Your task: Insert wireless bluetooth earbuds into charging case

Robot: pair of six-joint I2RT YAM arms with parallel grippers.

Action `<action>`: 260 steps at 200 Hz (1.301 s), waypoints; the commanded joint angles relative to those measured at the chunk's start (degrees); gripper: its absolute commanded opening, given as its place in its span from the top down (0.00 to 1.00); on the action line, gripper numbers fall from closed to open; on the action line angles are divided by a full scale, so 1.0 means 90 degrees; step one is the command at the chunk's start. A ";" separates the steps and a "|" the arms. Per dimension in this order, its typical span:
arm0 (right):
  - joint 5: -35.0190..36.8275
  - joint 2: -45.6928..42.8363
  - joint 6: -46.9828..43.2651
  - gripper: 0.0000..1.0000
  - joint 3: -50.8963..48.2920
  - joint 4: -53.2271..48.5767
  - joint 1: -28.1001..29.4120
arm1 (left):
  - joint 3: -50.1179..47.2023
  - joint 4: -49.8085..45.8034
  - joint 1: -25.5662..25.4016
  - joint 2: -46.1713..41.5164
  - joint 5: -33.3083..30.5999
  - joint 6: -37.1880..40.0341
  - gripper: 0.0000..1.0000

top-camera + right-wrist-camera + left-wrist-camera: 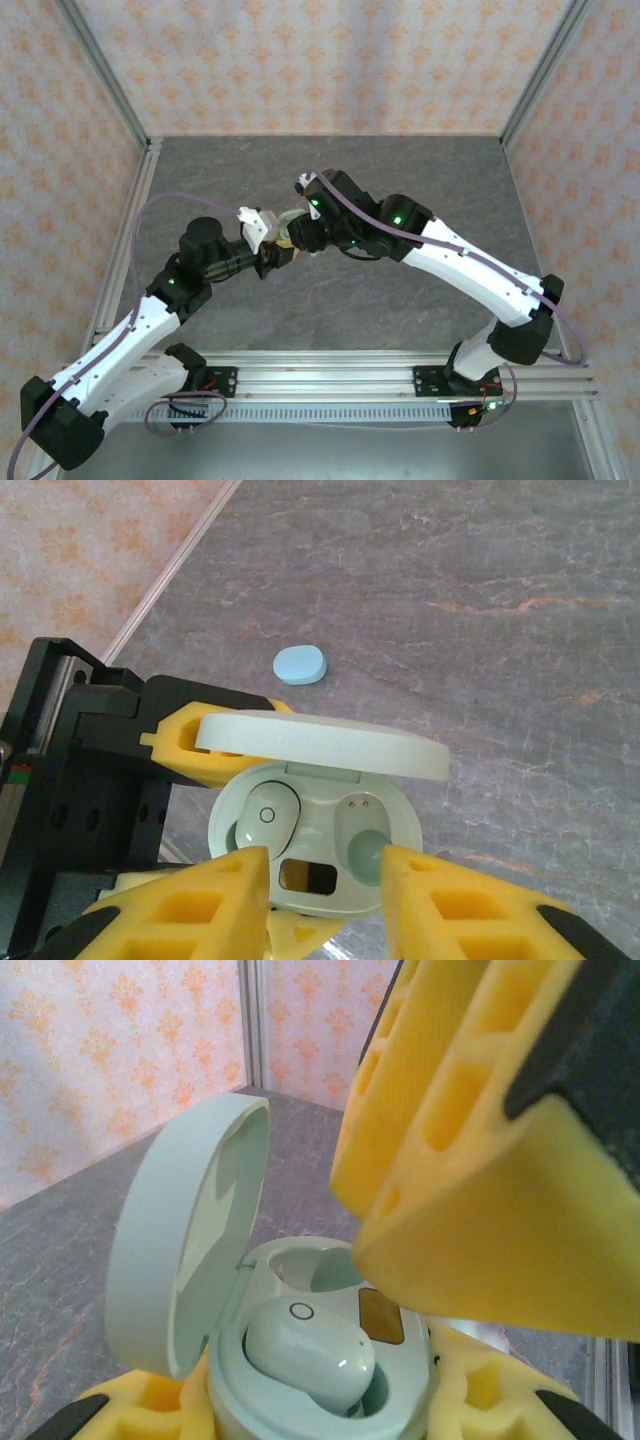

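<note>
While left fingers (195, 742) clamp one open case (320, 746), one earbud (268, 818) seated, one socket (366, 846) empty, right fingers (200, 902) apart

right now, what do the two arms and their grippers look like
The left arm and right arm match: white links, black joints, small green lights, and a grey-purple cable looping along each. The left gripper and right gripper have chunky yellow fingers with moulded square pockets and black inserts, on black bodies.
</note>
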 commanded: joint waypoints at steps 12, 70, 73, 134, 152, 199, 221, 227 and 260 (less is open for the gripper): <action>-0.0062 -0.0119 0.0175 0.65 -0.0123 0.0040 0.0043 | 0.0143 0.0203 -0.0058 -0.0155 0.0089 -0.0038 0.92; 0.0213 -0.0305 0.0616 0.65 -0.0275 -0.0150 -0.0290 | 0.0076 0.0174 -0.0059 -0.0179 -0.0036 0.0049 0.92; 0.0219 -0.0361 0.0661 0.65 -0.0331 -0.0132 -0.0320 | 0.0075 0.0173 -0.0057 -0.0179 -0.0038 0.0057 0.92; 0.0196 -0.1621 0.1526 0.65 -0.1826 0.0562 -0.0854 | -0.0051 0.0078 -0.0058 -0.0276 -0.0237 0.0136 0.92; 0.0213 -0.1692 0.1548 0.65 -0.2136 0.0510 -0.0934 | -0.0081 0.0056 -0.0056 -0.0314 -0.0223 0.0111 0.92; 0.0271 -0.1394 0.0887 0.73 -0.2940 0.0460 -0.0882 | -0.0205 -0.0153 -0.0057 -0.0658 -0.0353 0.0088 0.92; 0.0940 -0.1134 0.0618 0.75 -0.3179 0.0320 -0.0335 | -0.0217 -0.0393 -0.0059 -0.0876 -0.0526 0.0179 0.92; 0.0994 -0.1031 0.0603 0.76 -0.3269 0.0369 -0.0203 | -0.0212 -0.0475 -0.0058 -0.0950 -0.0575 0.0208 0.92; 0.0617 -0.0748 0.1014 0.76 -0.4310 0.1540 -0.0029 | -0.0287 -0.0814 -0.0057 -0.1474 -0.0839 0.0222 0.92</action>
